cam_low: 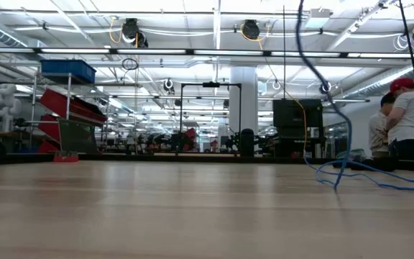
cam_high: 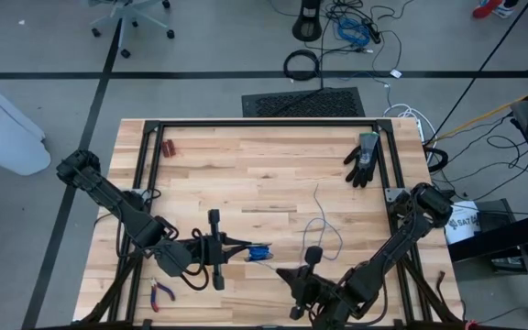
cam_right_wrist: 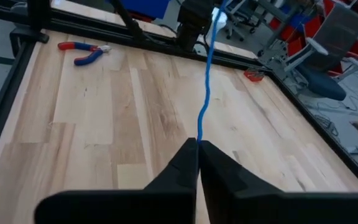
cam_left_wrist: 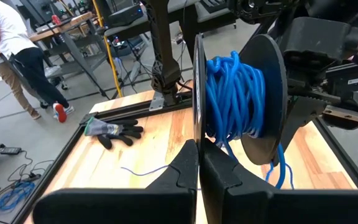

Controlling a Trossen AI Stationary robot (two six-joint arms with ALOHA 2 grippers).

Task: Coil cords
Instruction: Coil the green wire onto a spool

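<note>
1. The left gripper is sitting high over the near-left part of the wooden table, its fingers pressed together on the thin rim of a dark spool.
2. The spool is standing on edge, its axle lying level and its two discs upright; bright blue turns of the cord are wrapping its core.
3. In the high view, the wound blue part is showing just past the left gripper's tips, near the table's front middle.
4. From there the loose cord is trailing across the table towards the far-right side, its long axis running roughly front to back, with a bend halfway.
5. The right gripper is hovering near the front edge, right of centre, jaws closed on the cord, which is curving away from its tips, slightly slack.
6. A black glove is lying at the far right, well apart from the cord.
7. Red-handled pliers are lying at the front left corner.
</note>
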